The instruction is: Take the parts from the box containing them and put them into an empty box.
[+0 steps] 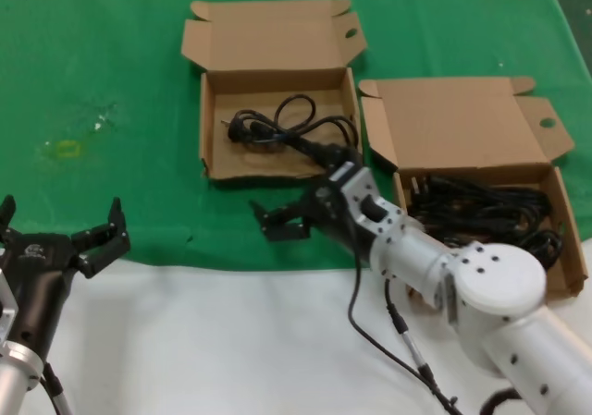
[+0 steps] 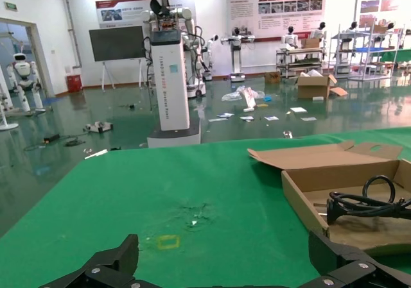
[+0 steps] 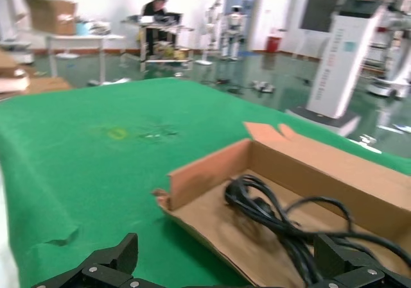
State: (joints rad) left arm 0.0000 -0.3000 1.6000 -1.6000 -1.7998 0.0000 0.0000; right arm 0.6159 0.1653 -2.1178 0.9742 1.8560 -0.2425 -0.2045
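A green cloth [image 1: 111,82] covers the table; a hall with robots lies beyond. One cord [image 1: 282,128] lies crosswise in the far box [image 1: 277,128]; a pile of cords [image 1: 486,212] fills the right-edge box [image 1: 472,147]. The right gripper [image 1: 282,221], jaws spread, hangs empty before the far box. The left gripper [image 1: 65,239], jaws spread, waits at the near edge.

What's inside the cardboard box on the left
One loosely coiled black power cord lies inside the left box. The right gripper covers its near right corner.
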